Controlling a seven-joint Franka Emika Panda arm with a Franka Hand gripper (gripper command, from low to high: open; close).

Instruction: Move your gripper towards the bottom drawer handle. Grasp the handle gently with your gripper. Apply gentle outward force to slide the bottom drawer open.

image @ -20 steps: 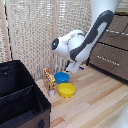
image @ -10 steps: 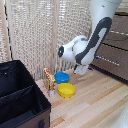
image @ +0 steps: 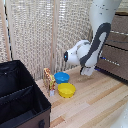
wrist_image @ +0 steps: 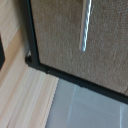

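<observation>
the claw is hanging low beside the drawer, lining up with its handle; jaws are open.

bare wood floor seemingly open, bowls (blue, yellow) beside black box

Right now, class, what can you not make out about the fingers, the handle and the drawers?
- Fingers: exterior view, small and blurred; absent from the wrist view.
- Handle: wrist view, cut off by the picture's edge, blurred.
- Drawers: exterior view, partly behind the arm, cut by the right edge.
</observation>
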